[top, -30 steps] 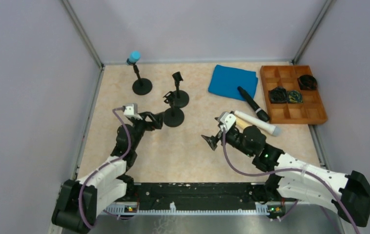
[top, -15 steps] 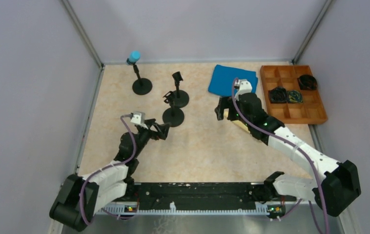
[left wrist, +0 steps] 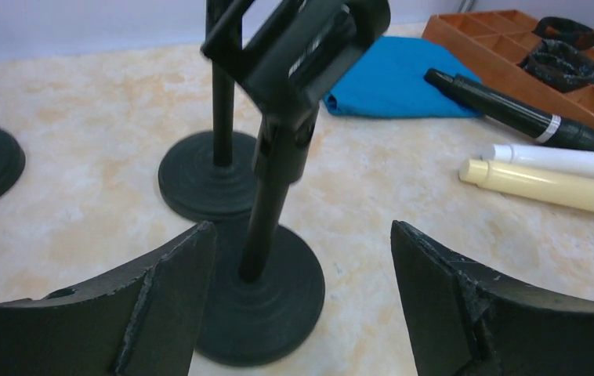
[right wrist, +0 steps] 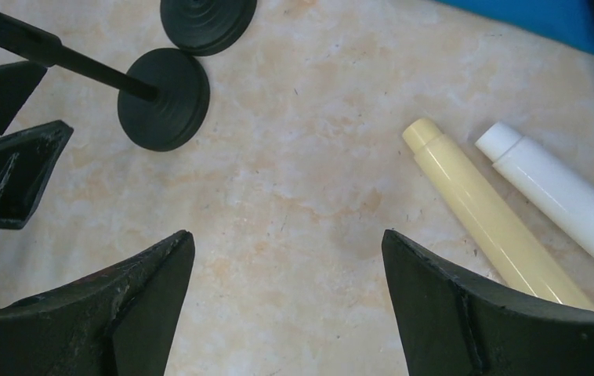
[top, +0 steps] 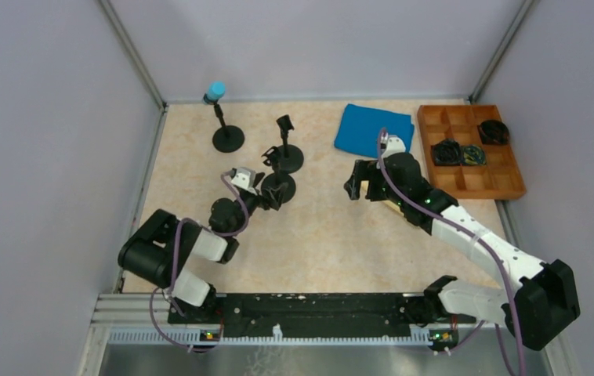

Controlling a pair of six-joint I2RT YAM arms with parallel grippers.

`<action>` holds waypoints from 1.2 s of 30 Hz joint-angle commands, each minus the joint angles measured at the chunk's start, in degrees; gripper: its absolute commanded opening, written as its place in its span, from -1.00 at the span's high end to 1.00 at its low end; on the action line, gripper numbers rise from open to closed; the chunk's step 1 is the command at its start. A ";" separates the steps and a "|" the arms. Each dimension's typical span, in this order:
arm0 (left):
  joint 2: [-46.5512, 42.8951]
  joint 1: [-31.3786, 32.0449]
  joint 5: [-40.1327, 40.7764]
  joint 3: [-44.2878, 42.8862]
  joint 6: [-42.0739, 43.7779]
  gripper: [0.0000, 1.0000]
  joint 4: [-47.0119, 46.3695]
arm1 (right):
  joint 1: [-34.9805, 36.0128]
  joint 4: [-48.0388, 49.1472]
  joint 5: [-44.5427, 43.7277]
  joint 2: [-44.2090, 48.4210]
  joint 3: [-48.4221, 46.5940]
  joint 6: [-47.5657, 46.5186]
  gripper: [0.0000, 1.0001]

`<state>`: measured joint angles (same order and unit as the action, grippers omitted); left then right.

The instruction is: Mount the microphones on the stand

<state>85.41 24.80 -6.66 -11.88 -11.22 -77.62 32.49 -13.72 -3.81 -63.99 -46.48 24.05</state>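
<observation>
The light blue microphone (top: 215, 91) sits in the far left stand (top: 228, 139). Two more black stands, their clips empty, are at the middle: the far one (top: 287, 157) and the near one (top: 279, 187). My left gripper (top: 271, 198) is open, its fingers pointing at the near stand's pole, below its clip (left wrist: 303, 41). The cream (right wrist: 488, 219) and white (right wrist: 570, 205) microphones lie side by side on the table. The black microphone (left wrist: 513, 114) lies beyond them. My right gripper (right wrist: 287, 235) is open and empty, left of the cream one.
A blue cloth (top: 374, 131) lies at the back right. A wooden tray (top: 505, 182) holding dark coiled items stands at the far right. The enclosure walls close in on the left, back and right. My left fingers (right wrist: 5, 160) show in the right wrist view.
My left gripper has moved right towards the near stand's pole. My right arm swung from the table's middle towards the back, over the lying microphones, and then held almost still.
</observation>
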 commanded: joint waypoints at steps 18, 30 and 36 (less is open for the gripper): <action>18.23 -0.01 -4.27 -13.47 5.50 -0.13 -17.45 | -6.37 -11.85 -6.30 0.40 -2.23 1.22 -0.41; 20.44 -1.08 -10.90 -14.44 3.78 0.67 -18.31 | -12.54 -21.20 -3.93 -9.36 -10.45 -6.10 -0.58; 19.02 -1.33 -14.14 -13.78 2.45 0.87 -17.66 | -12.56 -27.08 -6.28 -14.82 -13.96 -10.34 -0.61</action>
<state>104.99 23.29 -15.64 -25.67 -6.46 -86.43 20.14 -35.46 -7.53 -76.18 -57.43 17.32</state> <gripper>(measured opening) 0.355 0.801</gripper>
